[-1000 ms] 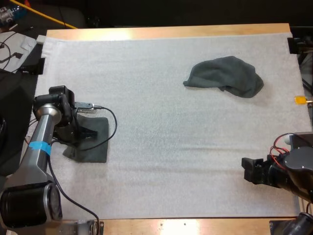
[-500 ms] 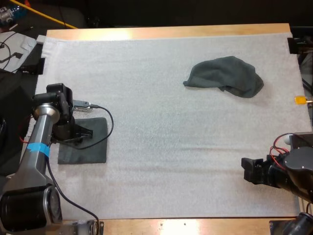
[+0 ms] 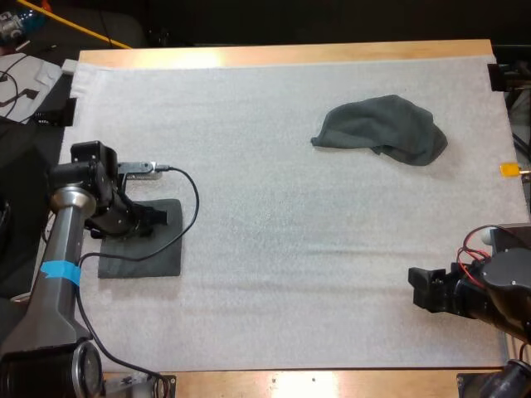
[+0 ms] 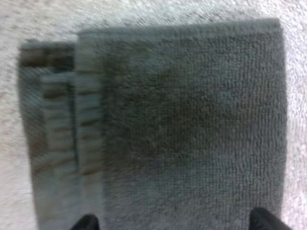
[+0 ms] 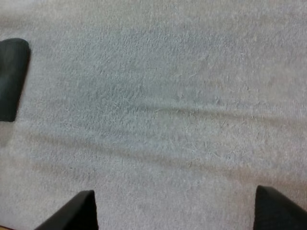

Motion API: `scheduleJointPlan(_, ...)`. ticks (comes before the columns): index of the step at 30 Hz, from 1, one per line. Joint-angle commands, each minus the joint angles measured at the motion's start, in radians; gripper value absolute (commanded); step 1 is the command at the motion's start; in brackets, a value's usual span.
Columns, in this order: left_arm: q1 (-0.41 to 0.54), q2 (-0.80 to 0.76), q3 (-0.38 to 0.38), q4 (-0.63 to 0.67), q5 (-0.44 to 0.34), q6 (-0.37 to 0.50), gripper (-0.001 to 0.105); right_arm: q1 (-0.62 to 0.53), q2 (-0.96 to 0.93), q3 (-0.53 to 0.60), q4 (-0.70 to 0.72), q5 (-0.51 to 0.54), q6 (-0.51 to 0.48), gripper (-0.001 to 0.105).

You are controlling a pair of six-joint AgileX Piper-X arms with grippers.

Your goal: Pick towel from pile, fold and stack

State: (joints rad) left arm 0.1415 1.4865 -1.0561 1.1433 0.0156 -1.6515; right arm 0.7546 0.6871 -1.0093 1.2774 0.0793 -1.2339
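The wooden bench (image 3: pixel 290 51) runs from left to right, and a white mat (image 3: pixel 274 207) covers nearly all of it, with a few shallow wrinkles across the near half.

There are two towels on the mat, both dark grey-green and well apart from each other. The crumpled towel (image 3: pixel 382 128) lies on the far right part of the mat as a loose, rounded heap with soft folds, its left end drawn to a narrow point. The folded towel (image 3: pixel 153 249) lies flat on the near left part, just beside the mat's left edge. It is a neat rectangle with straight sides. From close above, the folded towel (image 4: pixel 182 129) shows a nubbly terry weave, and along one side its layered edges step out one past the other.

There are two pincers, one on each arm. The left pincer (image 3: pixel 153 220) sits over the far half of the folded towel, pointing right. In its wrist view the left pincer (image 4: pixel 175 223) has its jaws wide apart above the cloth, holding nothing. The right pincer (image 3: pixel 419 288) is at the near right of the mat, pointing left, well apart from both towels. In its own view the right pincer (image 5: pixel 175 208) also has its jaws wide apart over bare mat (image 5: pixel 158 110), holding nothing.
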Motion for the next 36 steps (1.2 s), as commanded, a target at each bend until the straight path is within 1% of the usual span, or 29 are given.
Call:
scheduleJointPlan(1,0.005,0.002,0.038,-0.041,0.025,-0.021,0.059,0.002,-0.004,-0.006,-0.002,-0.001,-0.004,0.064)
scheduleJointPlan(6,0.004,0.009,0.092,-0.125,0.038,-0.041,0.059,0.003,-0.004,-0.004,0.002,-0.001,-0.002,0.065)
scheduleJointPlan(7,0.000,0.001,0.091,-0.109,0.025,-0.032,0.059,-0.001,-0.007,-0.003,0.001,0.000,-0.006,0.064)
scheduleJointPlan(14,0.000,-0.008,0.204,-0.244,0.018,-0.053,0.060,-0.001,-0.005,-0.005,-0.009,-0.002,-0.007,0.064)
scheduleJointPlan(19,0.006,0.004,0.267,-0.320,0.053,-0.070,0.059,-0.001,-0.007,-0.007,-0.003,-0.004,-0.009,0.064)
scheduleJointPlan(25,0.009,0.031,0.274,-0.302,0.093,-0.076,0.059,0.000,-0.006,-0.008,-0.001,-0.005,-0.005,0.064)
scheduleJointPlan(28,0.007,0.034,0.259,-0.278,0.102,-0.072,0.060,0.000,-0.006,-0.007,0.000,-0.007,-0.003,0.064)
scheduleJointPlan(31,0.007,0.020,0.221,-0.241,0.117,-0.068,0.059,-0.001,-0.008,-0.008,0.001,-0.006,-0.003,0.064)
scheduleJointPlan(34,0.008,0.027,0.236,-0.274,0.096,-0.073,0.059,-0.001,-0.005,-0.003,0.002,-0.003,-0.006,0.064)
scheduleJointPlan(36,0.008,0.012,0.204,-0.263,0.105,-0.074,0.059,0.000,-0.005,-0.003,-0.001,-0.006,-0.006,0.064)
